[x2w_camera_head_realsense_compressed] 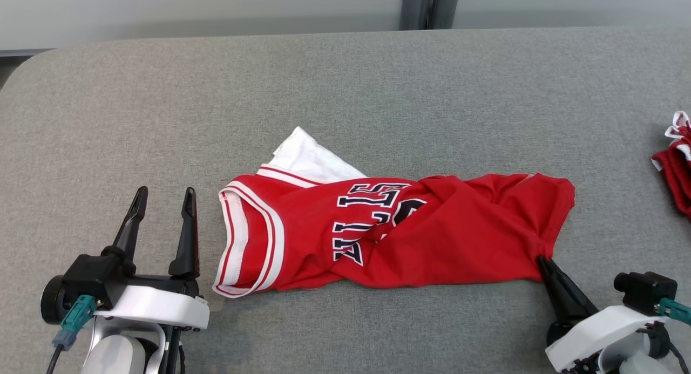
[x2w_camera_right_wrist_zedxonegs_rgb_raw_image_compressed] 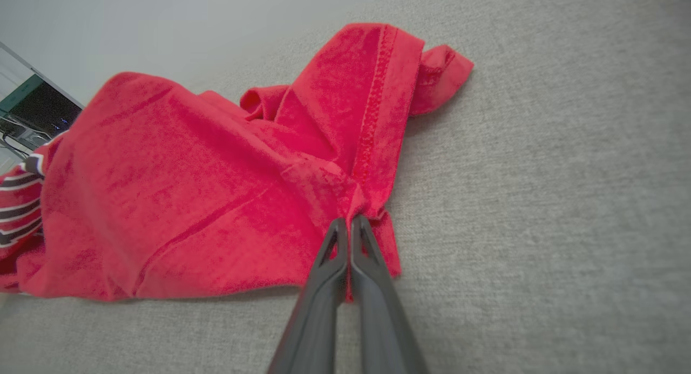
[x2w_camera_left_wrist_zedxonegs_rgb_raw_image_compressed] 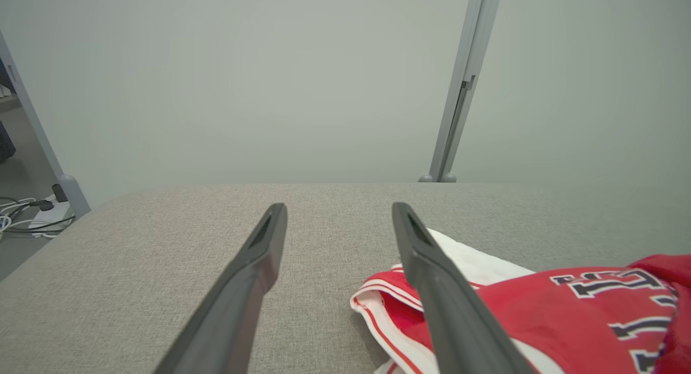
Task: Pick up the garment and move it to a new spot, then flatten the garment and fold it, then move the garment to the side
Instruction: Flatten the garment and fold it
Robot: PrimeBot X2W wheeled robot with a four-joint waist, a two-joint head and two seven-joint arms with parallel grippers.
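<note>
A red jersey [x2w_camera_head_realsense_compressed: 388, 233] with white-trimmed armholes and dark lettering lies crumpled and twisted across the middle of the grey table, a white inner layer [x2w_camera_head_realsense_compressed: 310, 158] poking out at its far left. My right gripper [x2w_camera_head_realsense_compressed: 542, 262] is shut on the jersey's near right hem corner; in the right wrist view the fingertips [x2w_camera_right_wrist_zedxonegs_rgb_raw_image_compressed: 350, 223] pinch a bunched fold of red cloth [x2w_camera_right_wrist_zedxonegs_rgb_raw_image_compressed: 216, 185]. My left gripper [x2w_camera_head_realsense_compressed: 164, 197] stands open just left of the jersey's striped armhole, touching nothing. From the left wrist, the jersey [x2w_camera_left_wrist_zedxonegs_rgb_raw_image_compressed: 540, 314] lies right of the open fingers.
A second red and white garment [x2w_camera_head_realsense_compressed: 675, 166] lies at the table's right edge. The grey padded table [x2w_camera_head_realsense_compressed: 345, 88] stretches wide behind and left of the jersey. A wall with a vertical post [x2w_camera_left_wrist_zedxonegs_rgb_raw_image_compressed: 459, 93] stands beyond the far edge.
</note>
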